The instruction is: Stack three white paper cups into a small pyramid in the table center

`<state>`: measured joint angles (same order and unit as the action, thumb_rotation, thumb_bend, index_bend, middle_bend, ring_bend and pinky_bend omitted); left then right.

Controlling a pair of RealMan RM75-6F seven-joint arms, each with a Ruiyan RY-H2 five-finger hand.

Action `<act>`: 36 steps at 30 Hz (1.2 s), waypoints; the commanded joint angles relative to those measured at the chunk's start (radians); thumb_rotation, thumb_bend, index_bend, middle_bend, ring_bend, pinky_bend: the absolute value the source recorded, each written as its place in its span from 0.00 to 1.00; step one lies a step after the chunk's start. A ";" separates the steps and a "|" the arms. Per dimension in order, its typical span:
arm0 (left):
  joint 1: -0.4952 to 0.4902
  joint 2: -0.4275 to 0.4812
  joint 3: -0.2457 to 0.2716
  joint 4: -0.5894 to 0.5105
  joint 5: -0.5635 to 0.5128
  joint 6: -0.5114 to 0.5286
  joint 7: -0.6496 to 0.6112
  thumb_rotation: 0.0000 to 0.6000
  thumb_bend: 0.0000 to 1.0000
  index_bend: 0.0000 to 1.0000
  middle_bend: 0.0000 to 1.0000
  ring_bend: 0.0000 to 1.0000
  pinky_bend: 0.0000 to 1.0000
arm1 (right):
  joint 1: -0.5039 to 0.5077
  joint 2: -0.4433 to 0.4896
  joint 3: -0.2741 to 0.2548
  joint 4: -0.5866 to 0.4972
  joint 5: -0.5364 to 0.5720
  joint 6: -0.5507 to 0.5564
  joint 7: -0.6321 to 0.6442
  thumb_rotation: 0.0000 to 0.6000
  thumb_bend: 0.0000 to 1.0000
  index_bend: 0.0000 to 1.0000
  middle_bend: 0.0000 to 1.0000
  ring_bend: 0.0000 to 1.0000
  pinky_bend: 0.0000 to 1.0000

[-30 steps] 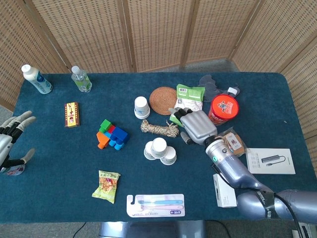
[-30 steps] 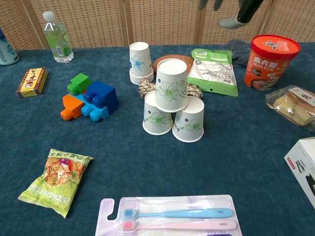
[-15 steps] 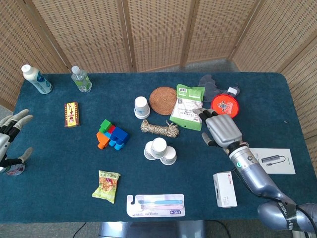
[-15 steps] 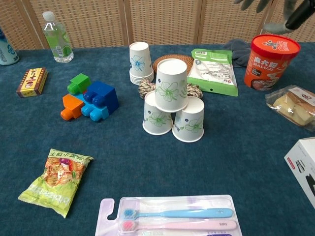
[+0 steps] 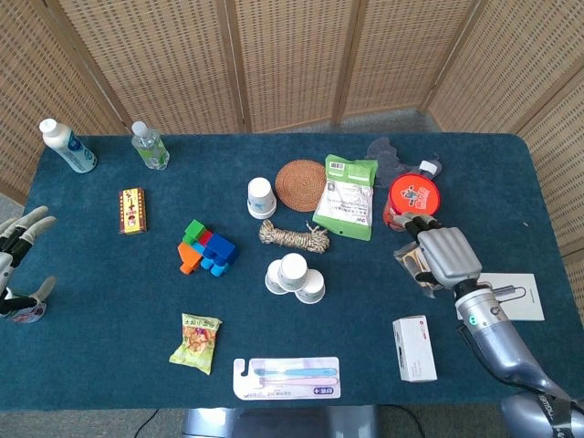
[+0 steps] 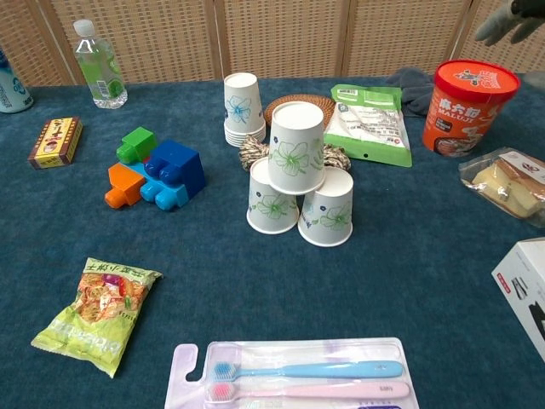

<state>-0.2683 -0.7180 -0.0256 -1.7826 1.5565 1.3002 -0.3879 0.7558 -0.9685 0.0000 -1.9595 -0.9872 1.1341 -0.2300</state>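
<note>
- White paper, green flower print: the three-cup pyramid (image 6: pixel 298 183) stood inverted at the centre of the blue tabletop (image 6: pixel 426 281). Two base cups sat side by side and touching, and the top cup (image 6: pixel 296 147) rested upside down across both, a little toward the left one.
- Judged complete as built: no cup tilted, nothing leaning on the stack.
- Relation for any coming move: the pyramid lay to the left of the right hand (image 5: pixel 441 255), well apart from it, with bare tabletop between. The base row ran roughly left to right across the robot's front, so the right hand faced one end of it.
- Right hand: released, fingers apart, holding nothing; it hung over the tabletop just beside the red noodle tub (image 5: pixel 412 199). Only its fingertips showed in the chest view.
- Left hand (image 5: pixel 18 265): at the far left edge, fingers spread, empty, further from the pyramid than the right one.
- Behind the pyramid: a coil of rope (image 6: pixel 255 153) just beside it, then a spare cup stack (image 6: pixel 242 108) and a woven coaster (image 5: pixel 300 181).
</note>
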 commanded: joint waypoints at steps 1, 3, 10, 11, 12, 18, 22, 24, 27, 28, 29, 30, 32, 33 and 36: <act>0.008 0.001 0.004 -0.005 -0.001 0.005 0.000 1.00 0.45 0.00 0.00 0.00 0.04 | -0.043 -0.005 -0.003 0.019 -0.025 0.029 0.014 1.00 0.53 0.16 0.17 0.12 0.34; 0.015 0.003 0.006 -0.009 -0.002 0.012 -0.001 1.00 0.45 0.00 0.00 0.00 0.04 | -0.066 -0.007 -0.001 0.026 -0.040 0.039 0.031 1.00 0.52 0.16 0.17 0.11 0.32; 0.050 0.004 0.018 -0.021 -0.002 0.046 -0.005 1.00 0.45 0.00 0.00 0.00 0.04 | -0.161 -0.028 0.000 0.075 -0.116 0.093 0.100 1.00 0.52 0.17 0.16 0.07 0.27; 0.055 0.002 0.019 -0.022 -0.005 0.050 -0.005 1.00 0.45 0.00 0.00 0.00 0.04 | -0.173 -0.031 -0.002 0.086 -0.127 0.100 0.109 1.00 0.52 0.17 0.16 0.06 0.26; 0.060 0.000 0.021 -0.022 -0.007 0.054 -0.006 1.00 0.45 0.00 0.00 0.00 0.04 | -0.185 -0.034 -0.004 0.094 -0.135 0.104 0.117 1.00 0.51 0.18 0.16 0.05 0.24; 0.092 -0.008 0.030 -0.027 -0.016 0.079 -0.015 1.00 0.45 0.00 0.00 0.00 0.03 | -0.262 -0.047 -0.007 0.140 -0.189 0.156 0.160 1.00 0.51 0.18 0.15 0.00 0.16; 0.114 -0.008 0.040 -0.032 -0.031 0.086 -0.003 1.00 0.45 0.00 0.00 0.00 0.02 | -0.315 -0.056 -0.008 0.170 -0.211 0.195 0.173 1.00 0.51 0.18 0.13 0.00 0.14; 0.125 -0.007 0.044 -0.032 -0.037 0.091 -0.002 1.00 0.45 0.00 0.00 0.00 0.02 | -0.336 -0.058 -0.005 0.181 -0.211 0.210 0.174 1.00 0.51 0.18 0.12 0.00 0.13; 0.144 -0.012 0.053 -0.033 -0.040 0.102 0.006 1.00 0.45 0.00 0.00 0.00 0.02 | -0.368 -0.058 0.004 0.193 -0.205 0.236 0.175 1.00 0.51 0.17 0.10 0.00 0.11; 0.151 -0.014 0.056 -0.034 -0.041 0.105 0.009 1.00 0.45 0.00 0.00 0.00 0.01 | -0.381 -0.059 0.009 0.197 -0.205 0.249 0.173 1.00 0.51 0.17 0.10 0.00 0.10; 0.156 -0.016 0.059 -0.034 -0.043 0.108 0.014 1.00 0.45 0.00 0.00 0.00 0.01 | -0.390 -0.060 0.012 0.200 -0.203 0.256 0.171 1.00 0.51 0.17 0.09 0.00 0.10; 0.162 -0.018 0.061 -0.036 -0.047 0.110 0.021 1.00 0.45 0.00 0.00 0.00 0.01 | -0.398 -0.061 0.014 0.202 -0.201 0.263 0.167 1.00 0.51 0.17 0.09 0.00 0.10; 0.175 -0.024 0.065 -0.041 -0.055 0.117 0.052 1.00 0.45 0.00 0.00 0.00 0.01 | -0.419 -0.062 0.023 0.202 -0.196 0.285 0.157 1.00 0.51 0.17 0.09 0.00 0.10; 0.181 -0.028 0.067 -0.045 -0.057 0.123 0.062 1.00 0.45 0.00 0.00 0.00 0.00 | -0.427 -0.064 0.026 0.202 -0.193 0.295 0.151 1.00 0.51 0.17 0.09 0.00 0.10; 0.199 -0.038 0.075 -0.053 -0.053 0.137 0.066 1.00 0.45 0.00 0.00 0.00 0.00 | -0.455 -0.066 0.036 0.200 -0.188 0.319 0.145 1.00 0.51 0.17 0.09 0.00 0.10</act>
<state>-0.0750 -0.7518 0.0454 -1.8317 1.5032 1.4317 -0.3214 0.3115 -1.0328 0.0302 -1.7587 -1.1785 1.4441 -0.0826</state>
